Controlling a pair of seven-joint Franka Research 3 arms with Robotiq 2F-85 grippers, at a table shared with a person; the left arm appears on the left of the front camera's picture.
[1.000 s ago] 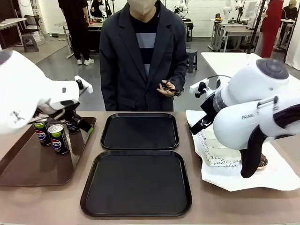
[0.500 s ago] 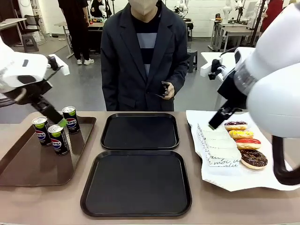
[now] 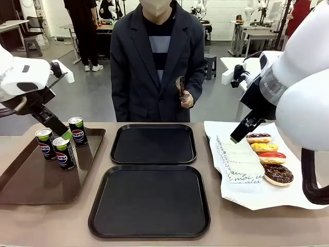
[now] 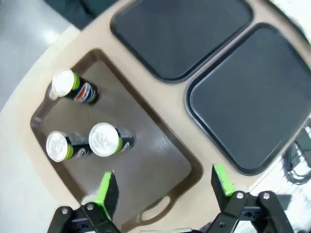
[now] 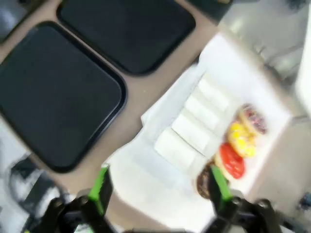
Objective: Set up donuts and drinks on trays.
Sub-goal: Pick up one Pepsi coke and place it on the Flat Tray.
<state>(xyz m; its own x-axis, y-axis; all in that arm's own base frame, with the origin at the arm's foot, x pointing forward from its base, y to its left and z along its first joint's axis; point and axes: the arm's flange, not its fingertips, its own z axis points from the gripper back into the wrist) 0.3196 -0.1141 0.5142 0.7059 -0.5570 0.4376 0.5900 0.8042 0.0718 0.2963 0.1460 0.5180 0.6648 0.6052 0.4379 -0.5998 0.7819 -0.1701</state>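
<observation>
Both black trays (image 3: 153, 145) lie bare mid-tabletop. The left end effector (image 4: 162, 179) hangs spread wide over three cans (image 3: 62, 152) on the brown tray (image 3: 36, 180). The right end effector (image 5: 158, 177), seemingly released too through the blur, hangs over the donuts (image 3: 271, 156). Descend squarely on one can, clear of its neighbours.

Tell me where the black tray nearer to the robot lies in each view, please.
Front view: the nearer black tray lies low in the middle of the picture.
Left wrist view: the same tray is at the right side.
Right wrist view: the same tray is at the left side.
Shared landmark: the farther black tray lies beside it in all three views.
</observation>
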